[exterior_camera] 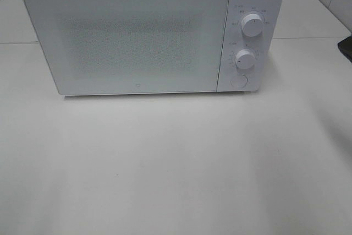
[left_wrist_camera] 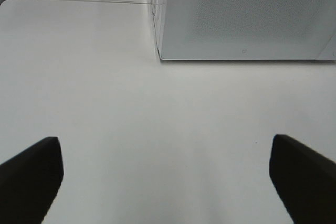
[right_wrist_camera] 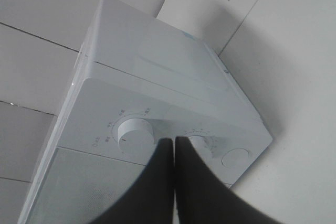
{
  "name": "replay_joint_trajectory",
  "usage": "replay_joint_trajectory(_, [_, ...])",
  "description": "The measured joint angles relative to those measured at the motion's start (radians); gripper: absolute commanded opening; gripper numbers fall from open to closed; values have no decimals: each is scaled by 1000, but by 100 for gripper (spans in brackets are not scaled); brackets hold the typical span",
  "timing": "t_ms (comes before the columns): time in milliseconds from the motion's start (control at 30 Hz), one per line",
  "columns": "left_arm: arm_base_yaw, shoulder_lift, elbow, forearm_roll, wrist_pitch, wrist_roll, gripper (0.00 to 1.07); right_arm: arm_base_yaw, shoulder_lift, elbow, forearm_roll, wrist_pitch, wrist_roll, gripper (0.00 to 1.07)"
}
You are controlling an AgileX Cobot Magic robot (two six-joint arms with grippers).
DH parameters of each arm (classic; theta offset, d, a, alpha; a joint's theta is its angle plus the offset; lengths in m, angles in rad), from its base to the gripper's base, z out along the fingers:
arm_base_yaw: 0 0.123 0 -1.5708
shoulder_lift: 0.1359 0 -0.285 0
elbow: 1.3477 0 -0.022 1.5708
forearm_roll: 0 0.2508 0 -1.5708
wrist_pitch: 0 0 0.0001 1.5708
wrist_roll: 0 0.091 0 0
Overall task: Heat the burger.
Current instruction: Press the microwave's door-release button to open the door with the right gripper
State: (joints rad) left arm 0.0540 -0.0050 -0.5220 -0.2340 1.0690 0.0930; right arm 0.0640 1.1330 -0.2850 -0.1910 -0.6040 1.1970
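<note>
With the microwave (exterior_camera: 137, 37) door closed and the burger out of sight, presumably inside, I judge I'm setting the heat: my right gripper (right_wrist_camera: 174, 142), jaws pressed together, points between the upper dial (right_wrist_camera: 134, 135) and lower dial (right_wrist_camera: 202, 142), my left gripper (left_wrist_camera: 165, 148) hangs wide apart over the table (left_wrist_camera: 157, 103), and next I must grasp and turn 1 dial.

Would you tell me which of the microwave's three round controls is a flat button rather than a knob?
The lowest control: it lies flush and bare, while the top knob and middle knob above it stick out with markings around them.
</note>
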Motion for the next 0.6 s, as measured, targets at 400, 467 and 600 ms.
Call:
replay_joint_trajectory(400, [0, 0, 0, 0, 0, 0, 100, 137, 201, 1, 209, -87, 144, 0])
replay_joint_trajectory(467, [0, 0, 0, 0, 0, 0, 100, 206, 264, 0, 328, -159, 126, 0])
replay_joint_trajectory(600, [0, 0, 0, 0, 0, 0, 100, 275, 340, -4, 414, -229, 120, 0])
